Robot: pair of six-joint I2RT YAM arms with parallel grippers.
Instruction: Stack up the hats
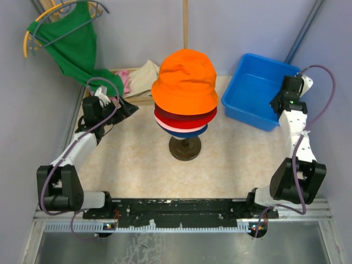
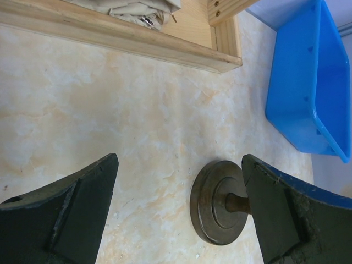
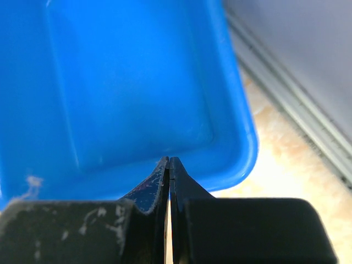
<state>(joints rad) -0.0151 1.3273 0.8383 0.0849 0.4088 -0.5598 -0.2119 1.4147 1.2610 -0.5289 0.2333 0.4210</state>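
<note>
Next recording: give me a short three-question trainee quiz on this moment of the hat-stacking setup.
1. True or false: the orange fabric bucket hat tops the stack of hats.
2. The right gripper is: A) open; B) shut on nothing; C) shut on a hat.
3. What colour is the rectangular plastic bin?
Key: 1 true; 2 B; 3 blue.

Beige marbled table [image 1: 132, 159], with three things set on it.
A round dark stand base [image 1: 185, 149] is placed centrally, a blue bin [image 1: 253, 91] back right, a wooden tray [image 2: 110, 33] back left.
</note>
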